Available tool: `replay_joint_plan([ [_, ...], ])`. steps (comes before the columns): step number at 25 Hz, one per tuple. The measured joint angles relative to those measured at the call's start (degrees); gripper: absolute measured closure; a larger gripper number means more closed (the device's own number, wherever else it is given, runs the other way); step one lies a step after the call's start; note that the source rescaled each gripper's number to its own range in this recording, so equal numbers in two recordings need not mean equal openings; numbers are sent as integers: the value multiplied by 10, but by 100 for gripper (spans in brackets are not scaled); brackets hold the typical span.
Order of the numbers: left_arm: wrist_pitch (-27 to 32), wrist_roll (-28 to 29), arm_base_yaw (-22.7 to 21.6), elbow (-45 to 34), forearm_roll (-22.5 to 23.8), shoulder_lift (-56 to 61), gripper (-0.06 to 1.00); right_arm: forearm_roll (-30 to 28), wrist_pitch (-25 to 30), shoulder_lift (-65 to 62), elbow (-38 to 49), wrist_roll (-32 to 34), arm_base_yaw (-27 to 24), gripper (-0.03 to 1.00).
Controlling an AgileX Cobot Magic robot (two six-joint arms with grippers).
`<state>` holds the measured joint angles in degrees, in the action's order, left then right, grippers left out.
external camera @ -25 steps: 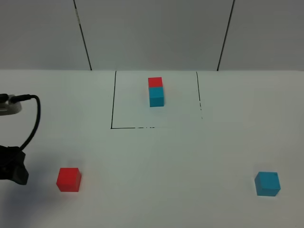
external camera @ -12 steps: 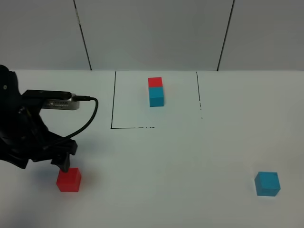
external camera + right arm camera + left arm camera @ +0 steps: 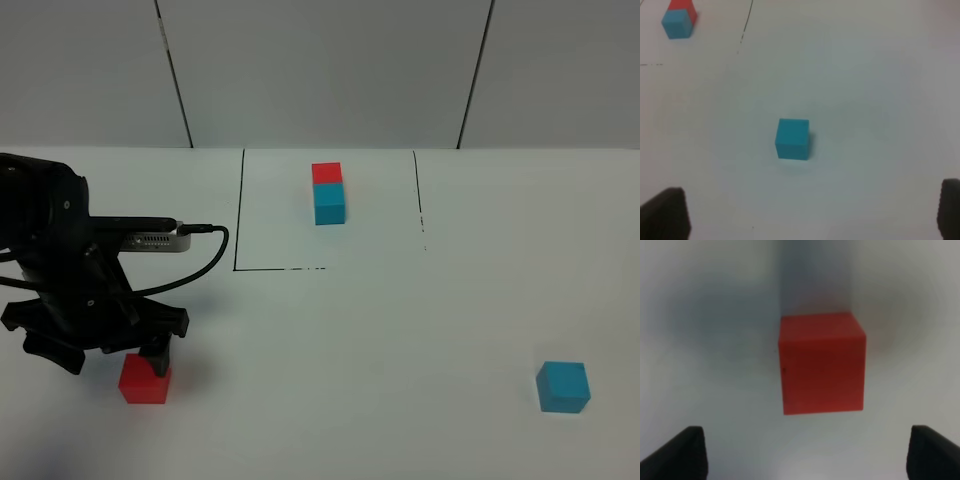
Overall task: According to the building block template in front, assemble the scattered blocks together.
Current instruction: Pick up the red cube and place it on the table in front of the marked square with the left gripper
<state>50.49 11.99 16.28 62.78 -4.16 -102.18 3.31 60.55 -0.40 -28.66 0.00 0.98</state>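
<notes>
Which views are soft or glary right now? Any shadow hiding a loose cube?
Left wrist: soft focus, the red cube has fuzzy edges, with a dim shadow beside it. Right wrist: slightly soft, cyan cube clear, faint shadow at its base. Exterior high: sharp, even light, no glare; the left arm overlaps the red cube, and shadows hide nothing.

Part of the red cube (image 3: 146, 386) is hidden behind the left arm (image 3: 75, 290)

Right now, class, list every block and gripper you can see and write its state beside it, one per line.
red cube: loose on the table, flat, not gripped.
cyan cube: loose on the table, alone, untouched.
building block template: red and cyan joined, inside the black lines.
left gripper: open, at the red cube.
right gripper: open, empty.
</notes>
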Motion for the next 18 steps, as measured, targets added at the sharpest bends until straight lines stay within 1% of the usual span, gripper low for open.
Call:
replay_joint_plan([
  [3,-19,0,0,0,-13,-12,17,0,0,0,0,0,0,-3],
  [18,-76,0,0,-1,-15,-82,17,0,0,0,0,0,0,-3],
])
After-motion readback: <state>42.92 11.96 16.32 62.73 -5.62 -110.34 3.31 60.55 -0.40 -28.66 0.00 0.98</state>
